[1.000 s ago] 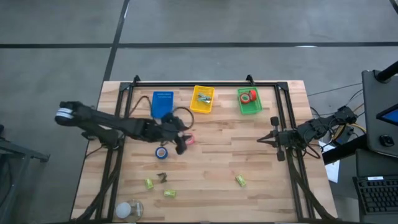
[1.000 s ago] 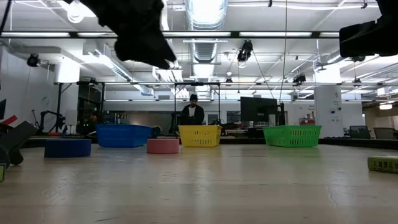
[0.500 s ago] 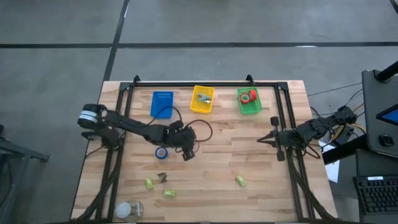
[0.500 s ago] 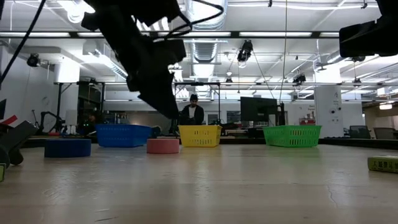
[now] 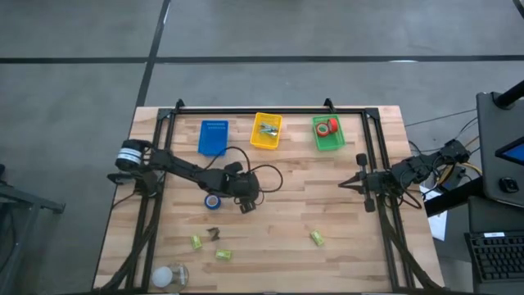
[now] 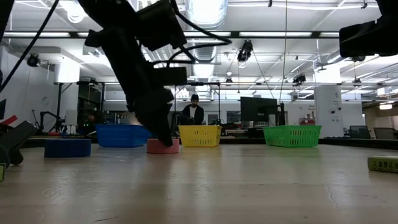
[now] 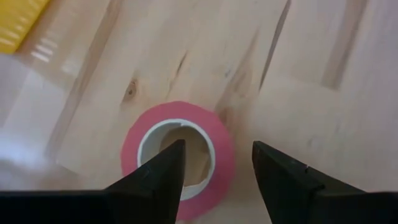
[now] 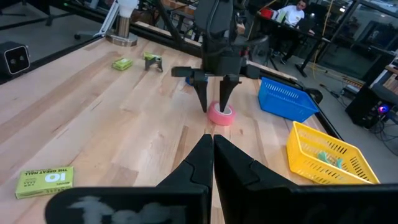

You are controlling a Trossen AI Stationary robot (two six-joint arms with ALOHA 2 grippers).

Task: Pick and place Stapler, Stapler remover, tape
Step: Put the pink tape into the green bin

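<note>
Three baskets sit along the top of the table: blue (image 5: 213, 137), yellow (image 5: 267, 131), green (image 5: 327, 133). Four tape rolls show: a pink one (image 7: 179, 155), a blue one (image 5: 212, 200), two red ones (image 5: 332, 126). Three small yellow-green boxes (image 5: 316, 238) lie lower down.

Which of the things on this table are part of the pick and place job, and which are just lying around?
Job: pink tape roll under the open left gripper; blue tape roll; green basket holding red tape.

Lying about: green box; right gripper, shut, waiting at the table's right edge.
</note>
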